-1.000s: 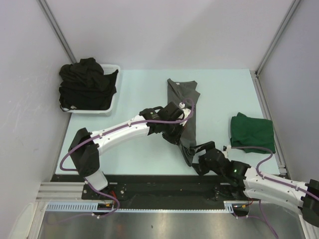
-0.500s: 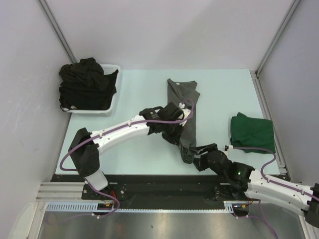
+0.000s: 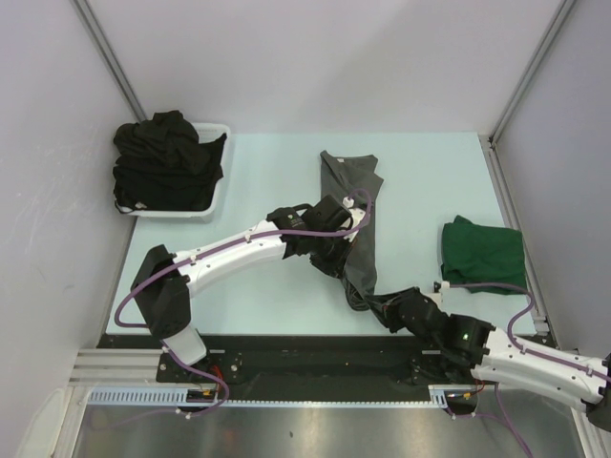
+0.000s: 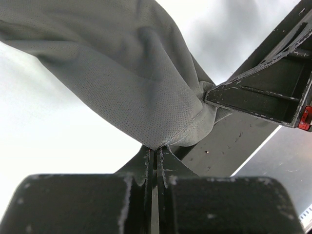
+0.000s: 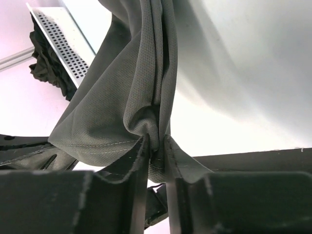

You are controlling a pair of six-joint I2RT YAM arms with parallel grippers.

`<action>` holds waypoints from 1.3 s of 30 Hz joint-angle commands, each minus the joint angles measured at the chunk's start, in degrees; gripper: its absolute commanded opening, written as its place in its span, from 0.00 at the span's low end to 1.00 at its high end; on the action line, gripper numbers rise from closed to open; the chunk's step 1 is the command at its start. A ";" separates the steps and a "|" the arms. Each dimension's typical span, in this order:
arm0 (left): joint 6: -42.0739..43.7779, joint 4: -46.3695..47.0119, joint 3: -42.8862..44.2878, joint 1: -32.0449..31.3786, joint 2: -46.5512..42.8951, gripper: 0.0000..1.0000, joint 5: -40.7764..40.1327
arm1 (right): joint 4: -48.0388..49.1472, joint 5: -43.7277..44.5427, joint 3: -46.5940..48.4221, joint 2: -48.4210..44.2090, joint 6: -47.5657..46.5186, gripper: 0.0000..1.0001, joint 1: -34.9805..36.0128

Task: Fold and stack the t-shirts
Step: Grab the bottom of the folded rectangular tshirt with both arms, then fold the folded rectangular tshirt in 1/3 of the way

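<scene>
Pale green table (image 3: 277, 162): the grey t-shirt (image 3: 355, 181), bunched into a long creased strip, runs from near the back edge toward six o'clock. The left gripper (image 4: 156, 153) and right gripper (image 5: 156, 146) each pinch its lower folds.

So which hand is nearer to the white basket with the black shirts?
Left. The left hand is mid-table, right of the white basket; the right hand is farther, near the front edge.

Dark plain cloth on a pale mint-green bench top (image 3: 430, 172).
The charcoal grey soft fabric t-shirt (image 3: 351, 191) shows a fine mesh weave; the dark green fabric t-shirt (image 3: 484, 253) at the right edge is plain; the black fabric t-shirts (image 3: 162, 162) fill a white plastic basket (image 3: 216, 196).
</scene>
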 commanded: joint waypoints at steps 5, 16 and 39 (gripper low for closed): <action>0.97 0.71 1.95 0.38 -0.76 0.00 0.88 | -3.68 3.07 1.52 -1.99 13.05 0.00 0.35; 0.62 0.36 2.22 0.82 -2.08 0.00 -1.93 | -12.55 4.65 7.23 -4.63 7.70 0.00 -0.88; -0.43 4.05 1.25 2.93 -3.48 0.00 -4.21 | -14.23 -8.25 24.73 14.26 -37.83 0.00 -23.54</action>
